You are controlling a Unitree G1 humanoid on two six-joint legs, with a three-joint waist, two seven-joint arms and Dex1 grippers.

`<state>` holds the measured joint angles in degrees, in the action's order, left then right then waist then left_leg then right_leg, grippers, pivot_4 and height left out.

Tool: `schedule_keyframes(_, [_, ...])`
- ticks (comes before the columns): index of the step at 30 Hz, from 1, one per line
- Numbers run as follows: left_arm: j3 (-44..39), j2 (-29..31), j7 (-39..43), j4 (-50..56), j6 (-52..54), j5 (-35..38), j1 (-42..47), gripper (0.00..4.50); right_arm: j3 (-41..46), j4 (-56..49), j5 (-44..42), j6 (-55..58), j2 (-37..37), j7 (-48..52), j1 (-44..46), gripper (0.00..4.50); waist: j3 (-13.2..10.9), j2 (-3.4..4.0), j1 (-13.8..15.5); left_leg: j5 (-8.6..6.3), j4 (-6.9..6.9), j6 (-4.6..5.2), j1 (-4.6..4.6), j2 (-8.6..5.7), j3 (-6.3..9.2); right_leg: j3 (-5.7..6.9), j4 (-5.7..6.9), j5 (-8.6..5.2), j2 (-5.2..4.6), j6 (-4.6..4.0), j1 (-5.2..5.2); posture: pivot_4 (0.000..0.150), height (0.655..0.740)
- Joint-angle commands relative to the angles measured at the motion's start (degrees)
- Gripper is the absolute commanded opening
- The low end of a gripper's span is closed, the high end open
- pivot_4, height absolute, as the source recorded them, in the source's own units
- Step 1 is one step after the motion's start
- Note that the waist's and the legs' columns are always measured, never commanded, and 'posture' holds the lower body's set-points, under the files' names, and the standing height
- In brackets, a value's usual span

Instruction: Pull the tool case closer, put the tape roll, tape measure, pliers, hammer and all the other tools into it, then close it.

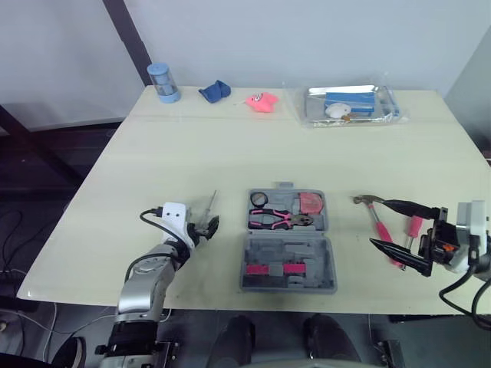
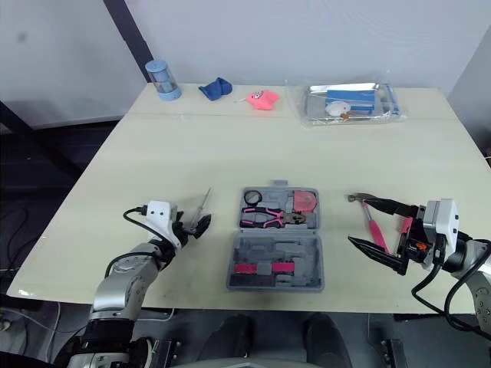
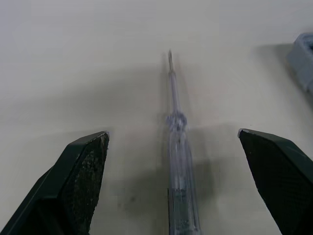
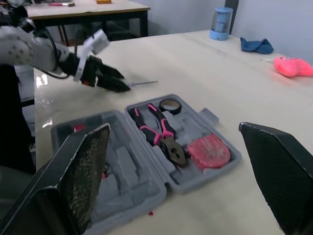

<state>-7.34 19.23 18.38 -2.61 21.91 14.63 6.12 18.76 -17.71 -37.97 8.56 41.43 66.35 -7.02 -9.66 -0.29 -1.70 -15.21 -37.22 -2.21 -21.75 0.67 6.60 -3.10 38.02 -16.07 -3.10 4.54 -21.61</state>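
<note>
Your left tool [image 1: 207, 226] is released astride the clear screwdriver [image 3: 179, 161], whose long axis runs away from the robot, tip farthest; your right tool [image 1: 380, 224] is released too

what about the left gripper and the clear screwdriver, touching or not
Apart. The left wrist view shows the left gripper open, with bare table between each finger and the clear screwdriver lying between them.

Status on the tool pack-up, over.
Left gripper open astride clear screwdriver. Right gripper open near hammer. Tool case open, pliers, tape roll inside. No obstruction seen.
</note>
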Motion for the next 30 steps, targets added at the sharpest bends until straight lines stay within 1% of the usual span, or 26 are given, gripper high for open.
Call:
schedule_keyframes(1, [0.5, -0.9, 0.1, -1.5, -3.3, -1.3, 1.8, 4.50, 0.2, -2.7, -1.6, 0.2, 0.2, 0.5, 0.4, 4.43, 0.0, 0.00, 0.2, 0.00, -0.01, 0.00, -0.01, -0.01, 0.00, 0.00, 0.00, 0.00, 0.00, 0.01, 0.00, 0.150, 0.7400])
schedule_keyframes(6, [1.0, -1.7, 0.9, -3.6, -5.6, -2.1, 2.3, 4.50, -0.1, -3.4, -1.5, 0.3, 0.7, 1.5, -0.2, 4.43, 0.0, 0.00, 0.3, 0.00, -0.02, 0.00, 0.00, -0.01, 0.00, -0.01, -0.01, 0.01, 0.00, 0.01, -0.01, 0.150, 0.7400])
schedule_keyframes(7, [1.0, -1.8, 1.0, -3.9, -5.9, -2.2, 2.2, 4.26, -0.2, -3.4, -1.4, 0.3, 0.6, 1.4, 0.0, 4.48, 0.0, 0.00, 0.3, 0.00, -0.02, 0.00, 0.00, -0.01, 0.00, -0.01, 0.00, 0.01, 0.00, 0.01, -0.01, 0.150, 0.7400])
schedule_keyframes(8, [1.0, -1.9, 1.0, -4.2, -6.2, -2.4, 2.3, 3.98, -0.4, -3.4, -1.4, 0.3, 0.6, 1.3, 0.3, 4.50, 0.0, 0.00, 0.3, 0.00, -0.02, 0.00, 0.00, -0.01, 0.00, -0.01, 0.00, 0.01, 0.00, 0.02, -0.01, 0.150, 0.7400])
schedule_keyframes(9, [1.0, -1.9, 1.0, -4.5, -6.4, -2.5, 2.3, 3.60, -0.5, -3.5, -1.3, 0.4, 0.5, 1.1, 0.6, 4.50, 0.0, 0.00, 0.3, 0.00, -0.02, 0.00, 0.01, -0.01, 0.00, -0.01, 0.01, 0.01, 0.00, 0.02, 0.00, 0.150, 0.7400])
schedule_keyframes(10, [0.9, -2.0, 0.9, -4.8, -6.6, -2.5, 2.4, 3.04, -0.7, -3.6, -1.3, 0.5, 0.5, 1.0, 0.8, 4.50, 0.0, 0.00, 0.3, 0.00, -0.02, 0.00, 0.01, -0.01, 0.00, -0.01, 0.01, 0.01, 0.00, 0.02, 0.00, 0.150, 0.7400])
schedule_keyframes(13, [0.7, -2.2, 0.7, -5.4, -6.7, -2.5, 2.6, 1.81, -1.0, -3.7, -1.2, 0.3, 0.5, 1.1, 1.0, 4.50, 0.0, 0.00, 0.6, 0.00, -0.02, 0.00, 0.00, -0.01, 0.00, -0.01, 0.01, 0.01, 0.00, 0.02, 0.00, 0.150, 0.7400])
schedule_keyframes(14, [0.8, -2.1, 0.6, -5.7, -6.7, -2.7, 2.6, 1.19, -1.1, -3.7, -1.1, 0.3, 0.5, 1.1, 1.0, 4.50, 0.0, 0.00, 0.7, 0.00, -0.02, 0.00, 0.00, -0.01, 0.00, -0.01, 0.00, 0.01, 0.00, 0.02, 0.00, 0.150, 0.7400])
schedule_keyframes(15, [0.8, -2.1, 0.4, -5.9, -6.8, -2.8, 2.6, 1.06, -1.2, -3.7, -1.1, 0.2, 0.5, 1.3, 1.1, 4.50, 0.0, 0.00, 0.7, 0.00, -0.02, 0.00, 0.00, -0.01, 0.00, -0.01, 0.00, 0.01, 0.00, 0.02, 0.00, 0.150, 0.7400])
schedule_keyframes(16, [0.7, -2.1, 0.3, -6.1, -6.9, -2.9, 2.6, 0.50, -1.3, -3.7, -1.1, 0.2, 0.5, 1.4, 1.1, 4.50, 0.0, 0.00, 0.8, 0.00, -0.02, 0.00, 0.00, -0.02, 0.00, 0.00, 0.00, 0.01, 0.00, 0.02, 0.00, 0.150, 0.7400])
schedule_keyframes(17, [0.6, -2.1, 0.3, -6.2, -7.0, -2.9, 2.6, 0.31, -1.4, -3.8, -1.2, 0.2, 0.6, 1.5, 1.1, 4.50, 0.0, 0.00, 0.8, 0.00, -0.02, 0.00, 0.00, -0.01, 0.00, 0.00, 0.00, 0.01, 0.00, 0.02, 0.00, 0.150, 0.7400])
schedule_keyframes(18, [0.5, -2.1, 0.3, -6.2, -7.0, -2.9, 2.6, 0.19, -1.5, -3.8, -1.3, 0.1, 0.6, 1.5, 1.0, 4.50, 0.0, 0.00, 0.8, 0.00, -0.02, 0.00, 0.00, -0.01, 0.00, -0.01, 0.00, 0.01, 0.00, 0.02, 0.00, 0.150, 0.7400])
schedule_keyframes(19, [0.4, -2.1, 0.3, -6.3, -7.1, -2.9, 2.5, 0.16, -1.6, -3.9, -1.3, 0.1, 0.6, 1.8, 1.1, 4.50, 0.0, 0.00, 0.8, 0.00, -0.02, 0.00, 0.00, -0.01, 0.00, -0.01, 0.00, 0.01, 0.00, 0.02, 0.00, 0.150, 0.7400])
schedule_keyframes(25, [-0.4, -1.3, 0.8, -5.4, -6.9, -2.8, 2.4, 0.15, -2.5, -3.9, -1.1, -0.3, 0.5, 2.7, 1.9, 4.50, 0.0, 0.01, 0.8, 0.00, -0.02, 0.00, 0.01, -0.01, 0.00, -0.01, 0.01, 0.01, 0.00, 0.02, 0.00, 0.150, 0.7400])
schedule_keyframes(30, [-0.7, 1.2, 2.8, -1.6, -4.8, -2.1, 1.2, 0.15, -3.2, -3.4, -0.6, -1.2, 0.8, 4.3, 2.7, 4.50, 0.0, 0.00, 0.7, 0.00, -0.02, 0.00, 0.01, -0.01, 0.01, 0.00, 0.01, 0.01, 0.00, 0.02, 0.00, 0.150, 0.7400])
